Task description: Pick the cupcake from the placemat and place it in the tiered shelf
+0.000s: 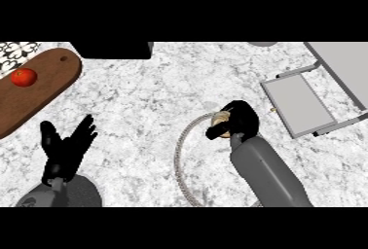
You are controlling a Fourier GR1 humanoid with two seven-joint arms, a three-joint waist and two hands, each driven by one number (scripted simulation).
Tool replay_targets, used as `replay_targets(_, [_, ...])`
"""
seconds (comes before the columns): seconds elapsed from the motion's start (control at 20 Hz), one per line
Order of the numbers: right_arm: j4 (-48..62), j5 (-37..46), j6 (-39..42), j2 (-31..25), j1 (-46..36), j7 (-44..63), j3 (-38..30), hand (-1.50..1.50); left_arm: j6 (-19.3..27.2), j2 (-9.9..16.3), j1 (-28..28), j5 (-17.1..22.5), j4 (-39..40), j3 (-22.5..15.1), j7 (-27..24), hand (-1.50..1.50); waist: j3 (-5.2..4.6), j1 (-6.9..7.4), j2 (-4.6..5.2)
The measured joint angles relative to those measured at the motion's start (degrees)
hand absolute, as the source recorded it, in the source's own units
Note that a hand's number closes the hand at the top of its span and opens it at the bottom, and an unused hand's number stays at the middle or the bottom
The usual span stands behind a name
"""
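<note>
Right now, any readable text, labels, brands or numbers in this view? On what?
None readable.
Shelf: plain grey, no label.
Board and apple: no marks.
Patterned patch at the top left corner: ornament, not letters.
Cupcake under the right hand: mostly hidden, no text shows.

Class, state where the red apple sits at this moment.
In the head view the red apple lies at the upper left, on the brown cutting board, above the open left hand.

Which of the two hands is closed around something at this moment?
The right hand, curled round the cupcake over the placemat. The left hand rests open at lower left, fingers spread, holding nothing.
</note>
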Motion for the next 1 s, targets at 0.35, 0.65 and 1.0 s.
replay_targets(0.35, [11.02,8.15,-6.48,-2.83,-14.64,3.66,-10.56,1.5,0.5,-1.12,-1.07,-0.93,-0.18,-1.31,0.22,0.0,-0.04,1.7,0.21])
replay_targets(0.65, [17.86,20.28,-7.73,-5.22,-27.76,7.98,-12.61,1.5,0.24,-0.86,-1.37,-1.14,0.3,-1.33,0.64,0.0,-0.16,1.65,-0.27])
replay_targets(1.0, [23.79,31.59,-5.99,-7.51,-40.03,12.04,-16.89,1.5,0.18,-0.19,-1.14,-0.62,0.51,-0.15,1.01,0.0,-0.2,0.49,-0.87])
